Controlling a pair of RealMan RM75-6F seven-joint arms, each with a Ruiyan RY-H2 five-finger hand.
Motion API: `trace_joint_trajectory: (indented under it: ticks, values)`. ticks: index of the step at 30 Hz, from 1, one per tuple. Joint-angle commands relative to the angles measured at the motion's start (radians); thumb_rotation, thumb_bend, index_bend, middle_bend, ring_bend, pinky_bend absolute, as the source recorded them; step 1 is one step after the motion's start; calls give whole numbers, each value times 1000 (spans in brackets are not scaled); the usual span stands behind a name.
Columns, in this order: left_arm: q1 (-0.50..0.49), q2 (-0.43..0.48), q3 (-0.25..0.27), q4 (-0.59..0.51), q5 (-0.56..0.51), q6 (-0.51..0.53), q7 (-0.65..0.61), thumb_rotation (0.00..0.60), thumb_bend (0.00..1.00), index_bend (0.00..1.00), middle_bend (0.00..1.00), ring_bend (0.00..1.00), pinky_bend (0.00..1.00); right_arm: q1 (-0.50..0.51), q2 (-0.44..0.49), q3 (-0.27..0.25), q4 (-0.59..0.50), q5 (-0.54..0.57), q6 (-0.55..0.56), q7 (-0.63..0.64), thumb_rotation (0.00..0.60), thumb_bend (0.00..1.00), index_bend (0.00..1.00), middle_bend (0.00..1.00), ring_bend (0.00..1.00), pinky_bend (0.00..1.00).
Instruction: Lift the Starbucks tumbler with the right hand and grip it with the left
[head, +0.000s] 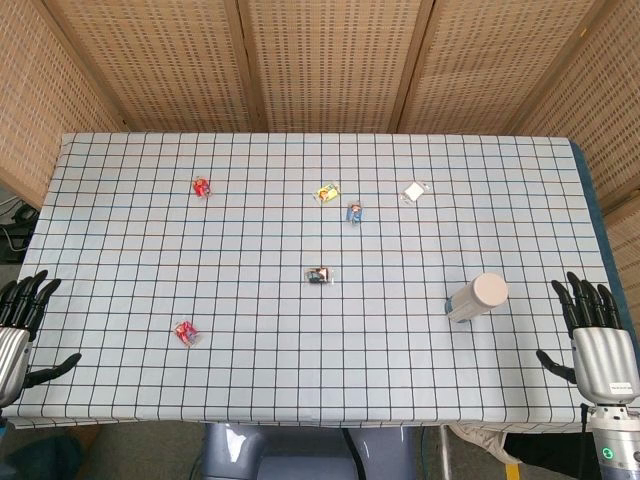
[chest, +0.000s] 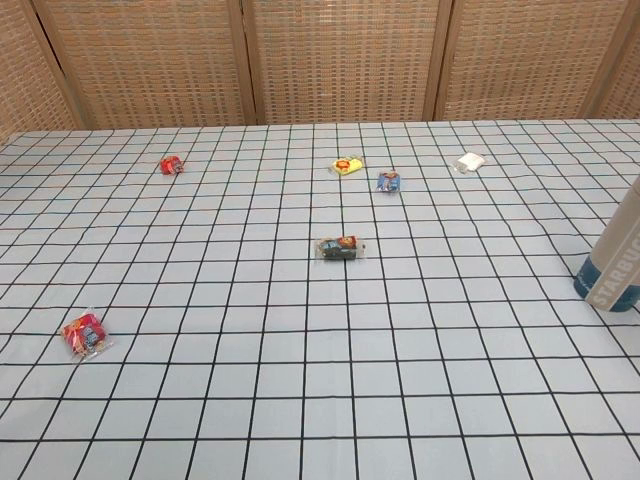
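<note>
The Starbucks tumbler (head: 477, 297) stands upright on the checked tablecloth at the right, pale with a pinkish lid; the chest view cuts it off at the right edge, where the tumbler (chest: 616, 262) shows its lettered base. My right hand (head: 596, 335) hovers at the table's right front corner, fingers spread and holding nothing, a short way right of the tumbler. My left hand (head: 20, 325) hovers at the left front edge, fingers apart and holding nothing, far from the tumbler. Neither hand shows in the chest view.
Several small wrapped snacks lie scattered: a red one (head: 202, 186) at the back left, a yellow one (head: 329, 192), a blue one (head: 354, 212), a white one (head: 415, 191), a dark one (head: 319, 275) mid-table, and a red one (head: 186, 333) front left. Wicker screens (head: 320, 60) stand behind.
</note>
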Motion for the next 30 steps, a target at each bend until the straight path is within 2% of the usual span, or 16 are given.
trace_joint_trajectory:
  ticks: [1, 4, 6, 10, 14, 19, 24, 30]
  values:
    - [-1, 1, 0, 0, -2, -3, 0, 600, 0, 0, 0, 0, 0, 1, -1, 1, 1, -3, 1, 4, 600, 0, 0, 0, 0, 0]
    - [-1, 2, 0, -1, -2, -3, -3, 600, 0, 0, 0, 0, 0, 3, 0, 1, 7, -12, 4, 26, 600, 0, 0, 0, 0, 0]
    - [-2, 5, -3, -4, -5, -3, -8, 600, 0, 0, 0, 0, 0, 15, 10, 8, 14, -23, -3, 85, 600, 0, 0, 0, 0, 0]
    - [-4, 6, -5, -5, -19, -15, -3, 600, 0, 0, 0, 0, 0, 51, 52, 20, 20, -31, -50, 150, 600, 0, 0, 0, 0, 0]
    - [-15, 0, -10, -9, -37, -40, 21, 600, 0, 0, 0, 0, 0, 141, 154, 40, -37, -9, -212, 219, 600, 0, 0, 0, 0, 0]
    - [-22, -14, -12, -7, -43, -51, 47, 600, 0, 0, 0, 0, 0, 258, 262, 60, -103, 70, -450, 265, 600, 31, 0, 0, 0, 0]
    - [-25, -22, -14, -7, -51, -58, 65, 600, 0, 0, 0, 0, 0, 328, 292, 64, -107, 115, -583, 263, 600, 147, 43, 45, 0, 0]
    - [-34, -31, -20, -4, -67, -74, 80, 600, 0, 0, 0, 0, 0, 407, 278, 69, -88, 154, -703, 245, 600, 278, 119, 104, 22, 0]
